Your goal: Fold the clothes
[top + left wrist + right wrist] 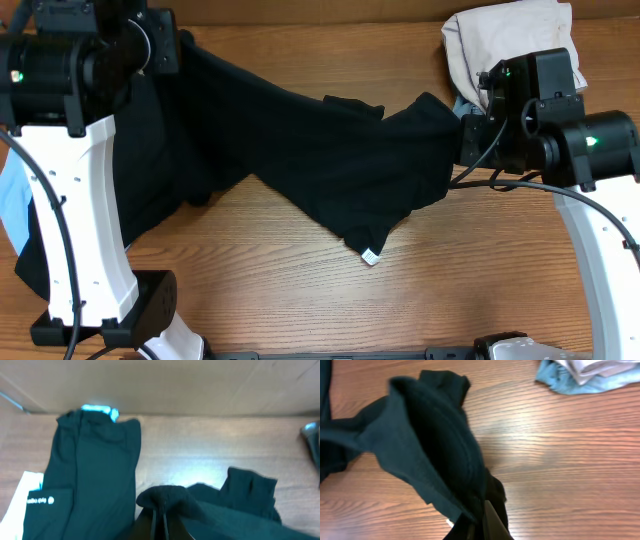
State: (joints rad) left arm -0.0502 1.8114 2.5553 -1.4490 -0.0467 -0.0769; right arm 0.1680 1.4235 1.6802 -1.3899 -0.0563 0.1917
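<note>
A black garment [320, 160] hangs stretched across the wooden table between my two grippers, sagging in the middle, with a small white tag [370, 256] at its lowest point. My left gripper [180, 45] is shut on one end of it at the back left; the left wrist view shows the cloth bunched in the jaws [161, 510]. My right gripper [462, 135] is shut on the other end at the right; the right wrist view shows the black cloth [435, 445] draping from the jaws [482, 520].
A second dark garment [90, 475] lies flat at the far left, with a light blue item [12, 205] beside it. A pile of white and blue clothes [505, 45] sits at the back right corner, also in the right wrist view [590, 375].
</note>
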